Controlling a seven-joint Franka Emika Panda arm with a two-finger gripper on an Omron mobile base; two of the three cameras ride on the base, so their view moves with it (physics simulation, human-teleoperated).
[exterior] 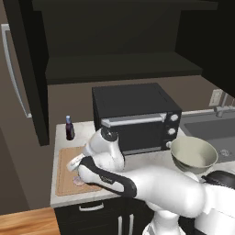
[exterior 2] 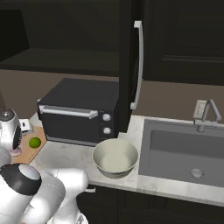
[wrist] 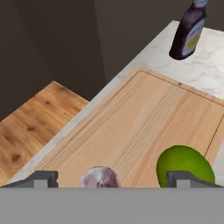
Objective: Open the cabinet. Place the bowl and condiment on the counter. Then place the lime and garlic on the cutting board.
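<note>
Garlic (wrist: 100,178) and lime (wrist: 185,165) both lie on the cutting board (wrist: 144,127), the pinkish bulb sitting between the gripper's (wrist: 112,179) two dark fingertips (wrist: 43,179) and the green fruit beside the other tip. The jaws stand wide apart with nothing clamped between them; the garlic rests on the wood, free of either tip. From the left base camera the arm bends low over the board, its hand hanging just above the board's near end, where the garlic shows as a pale pink spot under it.

Beyond the board's far edge the condiment (wrist: 189,29) stands upright on the counter (wrist: 151,57), a slim dark purple bottle near the counter's back corner, beside the black toaster oven (exterior: 135,117). The bowl (exterior: 193,153) sits upright on the marble in front of the oven, between it and the sink (exterior 2: 183,151), well apart from the board. Overhead the cabinet (exterior: 119,41) stands open, one door (exterior 2: 131,65) with its long silver handle swung out above the counter, the shelves dark inside.
</note>
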